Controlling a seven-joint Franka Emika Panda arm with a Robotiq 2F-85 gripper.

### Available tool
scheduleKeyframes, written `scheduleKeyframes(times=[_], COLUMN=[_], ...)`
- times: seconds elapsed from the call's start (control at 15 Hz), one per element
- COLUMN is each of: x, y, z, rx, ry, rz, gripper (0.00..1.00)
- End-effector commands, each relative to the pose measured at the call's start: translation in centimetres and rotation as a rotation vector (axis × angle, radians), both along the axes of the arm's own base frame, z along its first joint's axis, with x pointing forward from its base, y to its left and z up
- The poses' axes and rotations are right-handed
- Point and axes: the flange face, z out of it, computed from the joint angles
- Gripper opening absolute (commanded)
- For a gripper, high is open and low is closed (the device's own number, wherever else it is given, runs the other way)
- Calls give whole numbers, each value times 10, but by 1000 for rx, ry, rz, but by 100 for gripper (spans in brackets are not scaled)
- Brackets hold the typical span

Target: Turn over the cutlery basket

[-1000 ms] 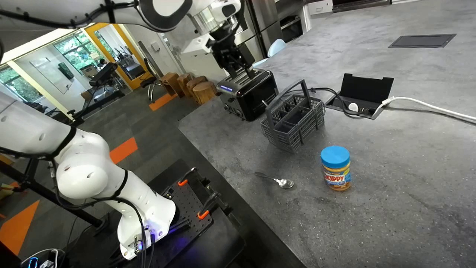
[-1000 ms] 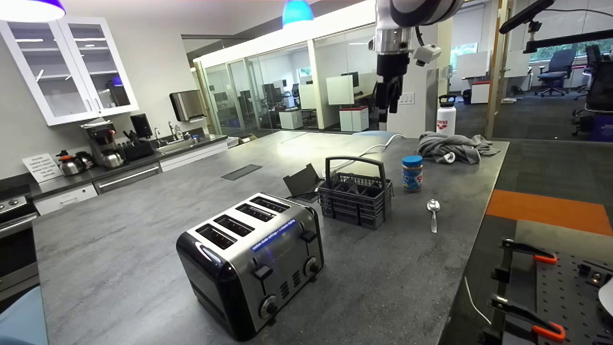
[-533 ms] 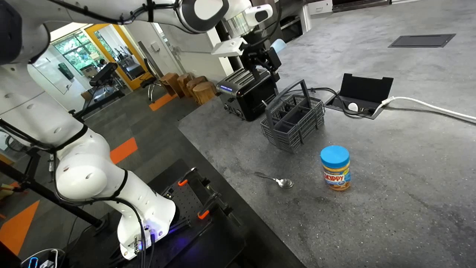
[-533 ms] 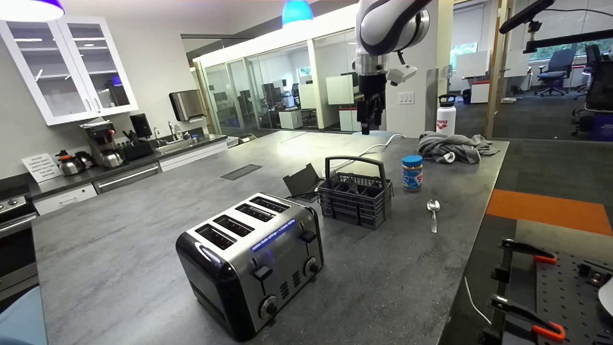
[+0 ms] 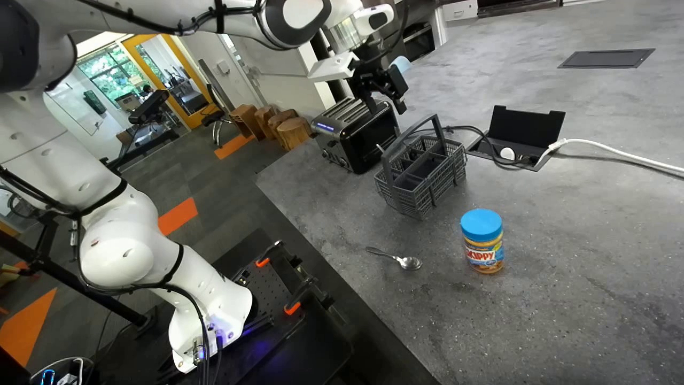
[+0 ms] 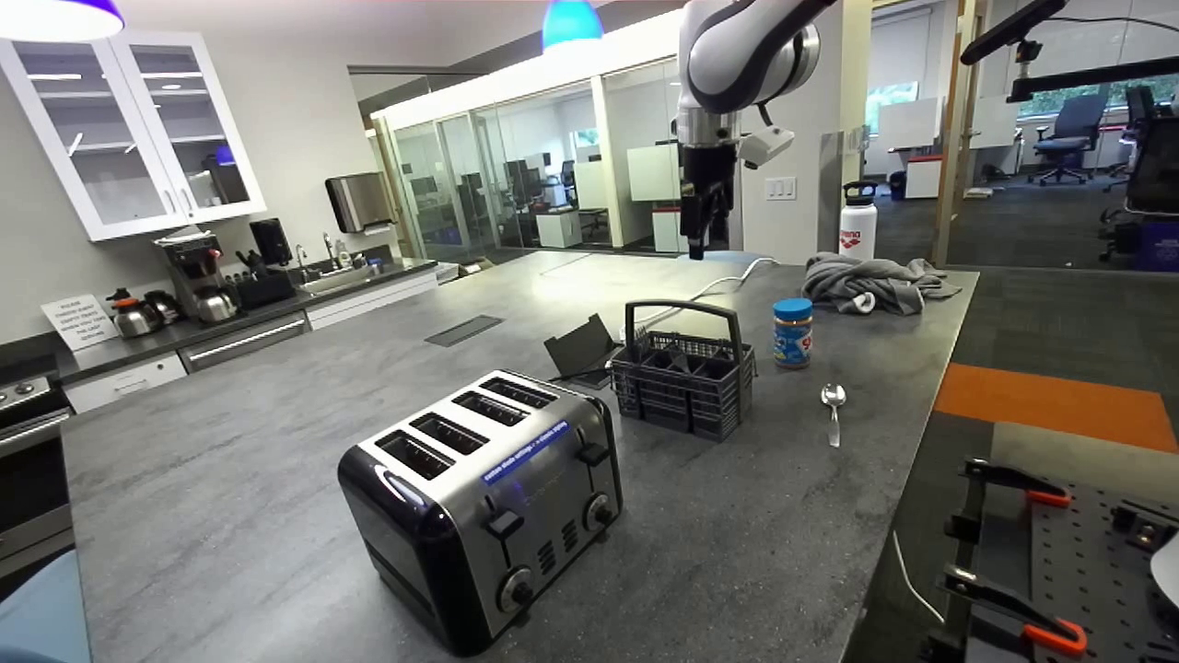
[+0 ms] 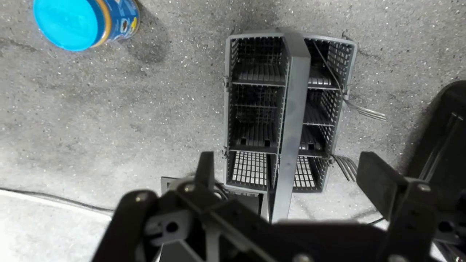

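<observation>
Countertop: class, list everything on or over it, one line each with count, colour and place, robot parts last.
cutlery basket: one, dark grey, upright between toaster and jar
toaster: one, black and silver, beside basket
jar: one, blue-lidded, on basket's other side
forks: two seen, metallic, at basket's toaster-side rim
spoon: one, silver, lying near jar
power box: one, black, near basket
cables: two seen, white and black, at power box
panel: one, dark grey, flush in counter
cloth: one, grey, on counter
bottle: one, white, behind cloth, base hidden
arm: one, white, over counter
gripper: one, black, open, above counter
</observation>
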Motion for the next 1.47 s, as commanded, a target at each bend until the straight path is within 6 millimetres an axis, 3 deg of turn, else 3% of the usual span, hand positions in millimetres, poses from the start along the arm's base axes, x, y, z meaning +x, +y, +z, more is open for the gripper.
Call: scheduleKeyframes(times=[0.0,0.6,1.2,1.27,1.33,1.4], x=[18,40,42,42,42,43], y=[6,6,-4,-5,-5,-6], z=[-16,-67,-95,-97,-98,-99], rx=[-54,-14,61,59,57,56], ry=[-57,-110,-56,-52,-50,-47], rz=[38,56,15,12,9,9], gripper=[100,100,100,75,74,66])
